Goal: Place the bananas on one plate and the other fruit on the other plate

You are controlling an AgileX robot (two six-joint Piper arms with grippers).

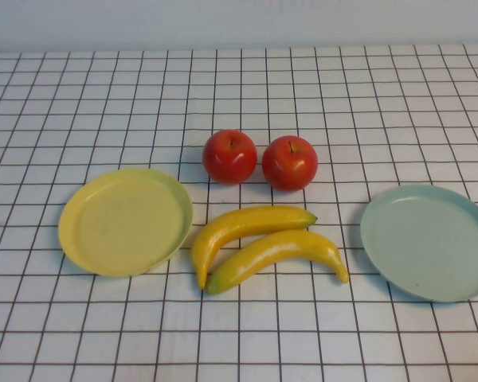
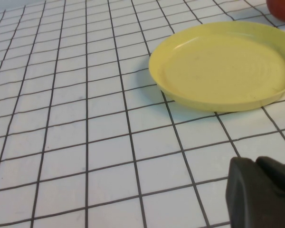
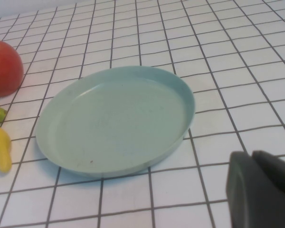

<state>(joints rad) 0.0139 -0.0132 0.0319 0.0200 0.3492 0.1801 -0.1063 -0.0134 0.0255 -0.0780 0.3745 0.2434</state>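
- Left gripper (image 2: 262, 190): pressed together, empty, hanging low just short of the yellow plate (image 2: 223, 66).
- Right gripper (image 3: 263, 190): also closed, empty, just short of the blue-green plate (image 3: 115, 119).
- Bananas (image 1: 267, 245): on the cloth between the plates, touching each other.
- Apples (image 1: 259, 159): just behind the bananas, side by side.
- Both plates bare; nothing sorted yet, all four moves left.

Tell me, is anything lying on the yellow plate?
Nothing: the yellow plate is bare, fully visible. Both bananas and both apples lie on the table beside it. Only the cloth beneath it is hidden.
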